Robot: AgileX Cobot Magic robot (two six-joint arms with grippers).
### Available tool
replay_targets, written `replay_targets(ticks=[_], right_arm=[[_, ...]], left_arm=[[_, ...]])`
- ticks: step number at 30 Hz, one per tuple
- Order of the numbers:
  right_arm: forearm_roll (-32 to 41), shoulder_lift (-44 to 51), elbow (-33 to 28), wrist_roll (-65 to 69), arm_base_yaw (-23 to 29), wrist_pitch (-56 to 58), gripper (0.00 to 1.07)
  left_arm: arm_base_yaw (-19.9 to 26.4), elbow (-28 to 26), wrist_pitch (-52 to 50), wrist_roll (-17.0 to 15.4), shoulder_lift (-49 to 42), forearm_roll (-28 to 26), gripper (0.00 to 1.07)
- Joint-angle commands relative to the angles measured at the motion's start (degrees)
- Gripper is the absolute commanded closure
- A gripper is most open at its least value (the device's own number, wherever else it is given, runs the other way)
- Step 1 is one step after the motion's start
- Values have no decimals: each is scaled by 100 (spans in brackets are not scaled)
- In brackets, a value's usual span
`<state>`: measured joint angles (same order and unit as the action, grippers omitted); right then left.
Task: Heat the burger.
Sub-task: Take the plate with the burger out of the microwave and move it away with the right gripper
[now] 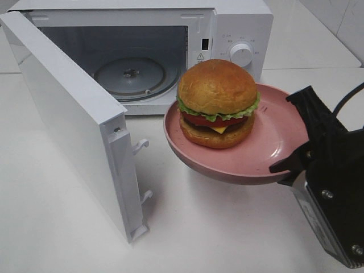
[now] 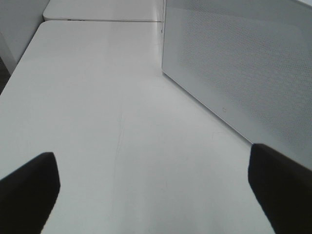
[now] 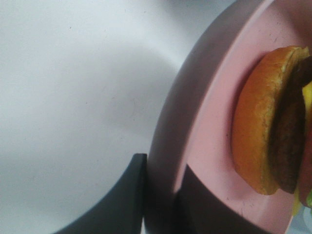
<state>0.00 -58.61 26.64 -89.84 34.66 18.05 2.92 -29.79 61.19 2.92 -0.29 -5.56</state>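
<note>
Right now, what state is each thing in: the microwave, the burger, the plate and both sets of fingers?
Microwave door: swung wide open.
Turntable: bare.
Burger: upright on the plate, outside the microwave.
Pink plate: held above the table by its rim.
Right fingers: shut on the plate rim.
Left fingers: open, holding nothing.

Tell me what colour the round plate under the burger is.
Pink: the round shallow plate shows best in the exterior high view.

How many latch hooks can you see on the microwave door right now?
2, both on the open microwave door's free edge in the exterior high view: the upper hook partway down the edge, the lower hook near its bottom. None seems hidden.
</note>
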Motion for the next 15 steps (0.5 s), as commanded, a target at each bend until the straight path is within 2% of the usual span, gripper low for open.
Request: replay_targets(ticks=[1, 6, 8, 15], right_arm=[[-378, 281, 17, 395, -6, -178, 107], [-756, 590, -86, 945, -6, 0, 107], [-1157, 837, -189, 1604, -6, 86, 107], [-1937, 928, -195, 2699, -6, 464, 107]], left_arm=[[11, 23, 6, -34, -109, 0, 9], [11, 23, 6, -34, -109, 0, 9], [11, 23, 6, -34, -109, 0, 9], [11, 23, 6, -34, -109, 0, 9]])
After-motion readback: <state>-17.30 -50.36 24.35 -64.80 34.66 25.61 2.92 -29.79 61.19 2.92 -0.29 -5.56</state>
